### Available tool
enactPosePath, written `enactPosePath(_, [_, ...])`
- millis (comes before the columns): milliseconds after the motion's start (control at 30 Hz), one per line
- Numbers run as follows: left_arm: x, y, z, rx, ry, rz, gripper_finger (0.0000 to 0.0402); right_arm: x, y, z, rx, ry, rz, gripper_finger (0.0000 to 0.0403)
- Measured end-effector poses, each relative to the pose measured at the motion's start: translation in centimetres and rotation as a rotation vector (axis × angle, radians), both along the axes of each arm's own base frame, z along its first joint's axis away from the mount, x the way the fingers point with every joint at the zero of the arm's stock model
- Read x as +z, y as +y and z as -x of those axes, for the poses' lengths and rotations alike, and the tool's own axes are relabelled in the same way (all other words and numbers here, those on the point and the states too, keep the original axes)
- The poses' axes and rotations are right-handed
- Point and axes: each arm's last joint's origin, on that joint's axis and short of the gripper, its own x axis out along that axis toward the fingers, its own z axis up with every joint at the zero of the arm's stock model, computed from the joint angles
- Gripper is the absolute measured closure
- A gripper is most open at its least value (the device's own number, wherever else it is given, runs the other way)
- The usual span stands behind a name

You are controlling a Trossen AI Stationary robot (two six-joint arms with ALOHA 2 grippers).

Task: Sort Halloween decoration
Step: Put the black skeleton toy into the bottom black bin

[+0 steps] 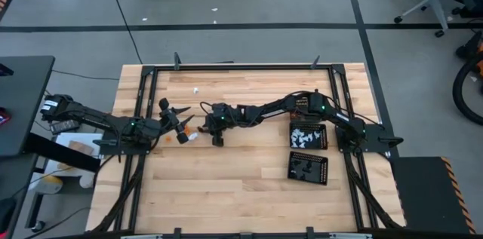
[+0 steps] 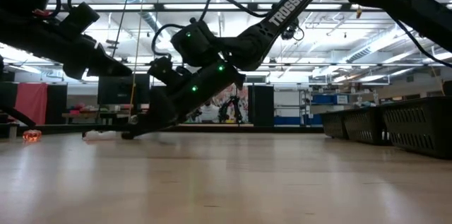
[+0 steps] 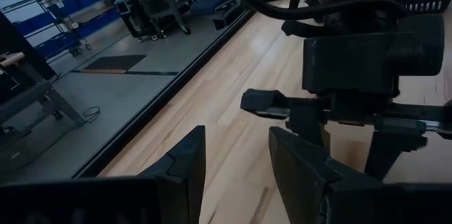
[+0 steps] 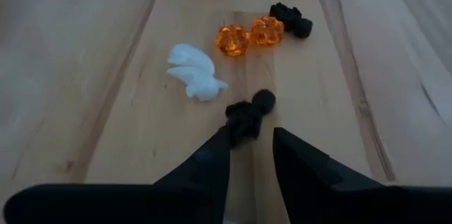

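three trays point(image 1: 309, 136) lie right of the pieces point(image 1: 193, 137)

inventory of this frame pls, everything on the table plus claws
black piece: 1, black, between the right claw's fingertips
white pieces: 2, white, one on the wood just beyond that, one apart toward the back of the table
orange pieces: 2 close together plus a third farther off, orange, past the nearer white one
second black piece: 1, black, beside the orange pair
perforated trays: 3, black, right side of table, holding small pieces
table: 1, light wood
left claw: jaws apart, nothing between them, left of centre
right claw: closing around the black piece, table centre
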Motion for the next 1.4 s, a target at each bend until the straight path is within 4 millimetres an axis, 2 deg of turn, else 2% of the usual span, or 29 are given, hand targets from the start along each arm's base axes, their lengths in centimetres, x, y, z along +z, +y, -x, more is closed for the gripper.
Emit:
enactPosePath(500, [-0.2,0.0,0.1,0.006,0.011,0.015,0.026,3.3,0.1,0.7,0.013,0.035,0.016,0.0288])
enactPosePath(633, [-0.2,0.0,0.1,0.007,0.004,0.02,0.026,2.8,0.1,0.3,0.013,-0.008,0.017,0.0273])
enactPosePath(767, [-0.2,0.0,0.1,0.007,0.0,0.022,0.026,1.3,0.4,-0.3,-0.007,-0.064,0.008,0.024])
enactPosePath(967, [-0.1,0.0,0.0,0.009,-0.009,0.032,0.026,0.7,0.3,-0.5,-0.03,-0.09,0.019,0.0201])
enactPosePath(1167, [0.1,0.0,0.0,0.009,-0.032,0.034,0.026,0.9,0.1,-0.7,-0.054,-0.056,-0.075,0.0202])
enactPosePath(1400, [0.1,0.0,0.0,0.008,-0.035,0.034,0.026,1.7,0.0,-1.1,-0.064,-0.045,-0.038,0.021])
